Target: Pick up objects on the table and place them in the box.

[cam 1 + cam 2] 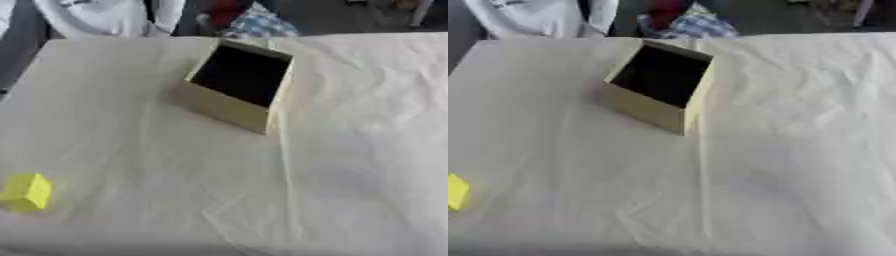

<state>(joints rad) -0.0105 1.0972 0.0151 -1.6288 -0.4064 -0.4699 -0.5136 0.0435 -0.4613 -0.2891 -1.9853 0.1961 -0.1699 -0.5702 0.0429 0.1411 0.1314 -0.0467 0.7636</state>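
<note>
While neither robot hand of mine shows in either eye view, I cannot tell whether they are spread, curled or holding anything. Starting at my left, a small yellow block (pixel 26 191) sits low on the worktop (pixel 350 190), close to its left edge and well apart from everything else. It looks like the one loose thing left to collect. A pale, wrinkled cloth covers the whole surface.

Further right and farther from me stands the box (pixel 229 106), a tan open-topped carton turned at an angle, one corner pointing toward me. Its inside is dark; I cannot make out anything in it, so I cannot say whether it holds objects or not.

My judgement of the risks: the block lies so near the left edge that a clumsy approach could nudge it off the worktop. The creased cloth could drag under my fingers and shift the block. The box looks light and is skewed, so a careless release might hit its rim or push it.
</note>
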